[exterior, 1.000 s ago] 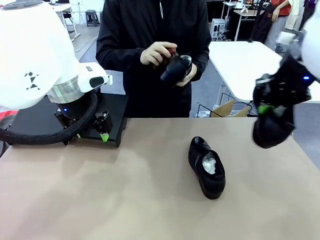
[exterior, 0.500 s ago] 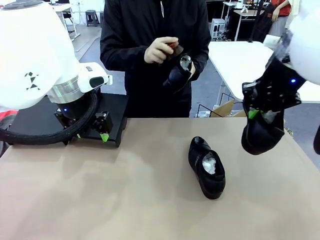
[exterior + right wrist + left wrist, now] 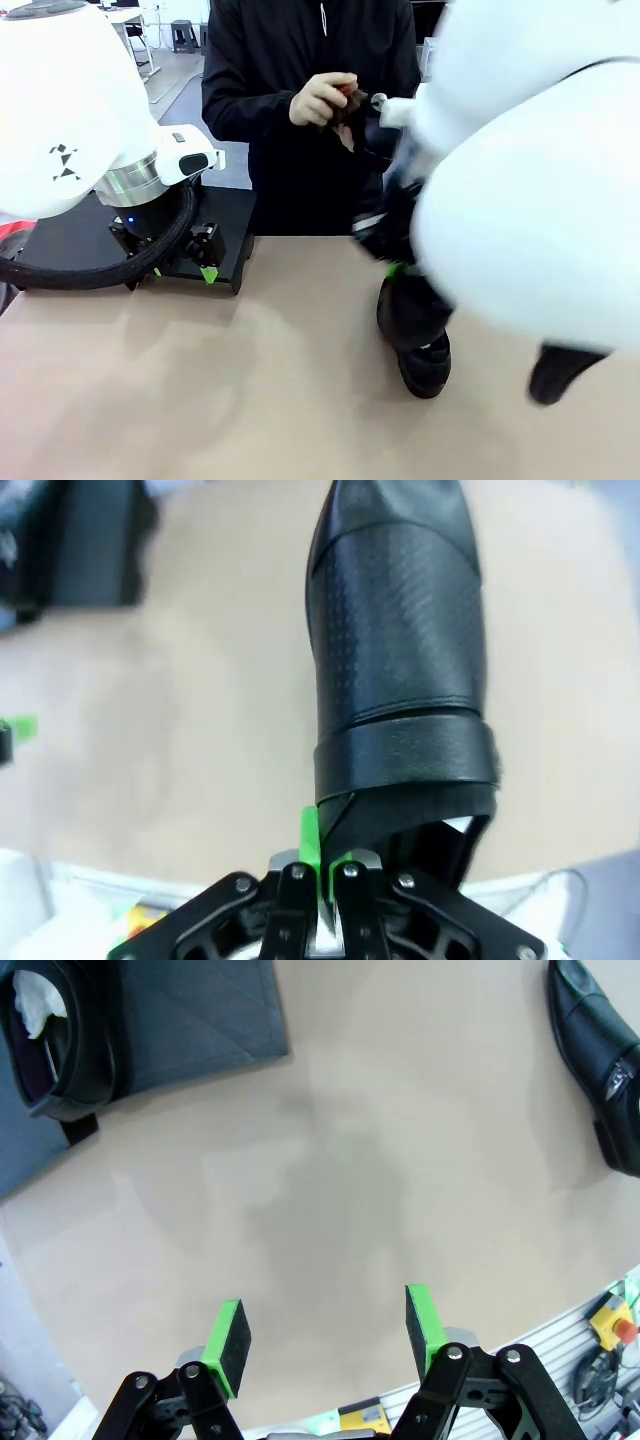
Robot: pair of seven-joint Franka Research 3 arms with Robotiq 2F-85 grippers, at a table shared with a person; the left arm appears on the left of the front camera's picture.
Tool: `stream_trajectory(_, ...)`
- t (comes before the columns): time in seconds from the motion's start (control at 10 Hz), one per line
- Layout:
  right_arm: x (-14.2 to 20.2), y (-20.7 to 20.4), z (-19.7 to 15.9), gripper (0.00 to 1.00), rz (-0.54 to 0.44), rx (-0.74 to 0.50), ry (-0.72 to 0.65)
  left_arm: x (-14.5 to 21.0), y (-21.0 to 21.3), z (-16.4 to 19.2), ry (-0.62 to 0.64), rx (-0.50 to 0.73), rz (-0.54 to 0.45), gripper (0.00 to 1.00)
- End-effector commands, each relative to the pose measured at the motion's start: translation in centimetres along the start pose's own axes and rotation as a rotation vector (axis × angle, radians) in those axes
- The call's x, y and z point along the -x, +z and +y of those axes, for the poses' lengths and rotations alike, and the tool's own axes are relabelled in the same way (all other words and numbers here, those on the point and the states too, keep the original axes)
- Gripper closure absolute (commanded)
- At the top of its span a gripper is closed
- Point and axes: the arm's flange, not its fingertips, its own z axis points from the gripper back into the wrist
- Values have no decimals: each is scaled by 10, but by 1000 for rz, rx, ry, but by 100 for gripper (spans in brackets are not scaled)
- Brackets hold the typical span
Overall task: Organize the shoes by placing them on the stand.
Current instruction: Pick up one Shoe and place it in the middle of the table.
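The right hand pinches the heel rim of a black shoe, which points toe-away up the middle of the right wrist frame, above the tan counter. The left hand is spread, nothing between its green pads, low in its frame over bare counter. A second shoe, stuffed with white paper, sits on the stand at upper left. A third shoe lies on the counter at upper right.
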Motion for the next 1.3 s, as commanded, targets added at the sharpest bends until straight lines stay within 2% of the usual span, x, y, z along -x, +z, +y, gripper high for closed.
stream_trajectory(0.0, -8, -26, 31, 100, 24, 2, 33, 0, 0, 1, 5, -1, -12, 19)
stream_trajectory(0.4, 16, -88, 74, 100, 129, -20, 121, 0, 0, 1, 5, -1, -12, 19)
stream_trajectory(0.6, 29, -114, 85, 100, 156, -9, 116, 0, 0, 1, 5, -1, -12, 19)
stream_trajectory(0.9, 53, -156, 99, 100, 218, 13, 33, 0, 0, 1, 5, -1, -12, 19)
stream_trajectory(1.2, 63, -178, 108, 100, 261, -13, 13, 0, 0, 1, 5, -1, -12, 19)
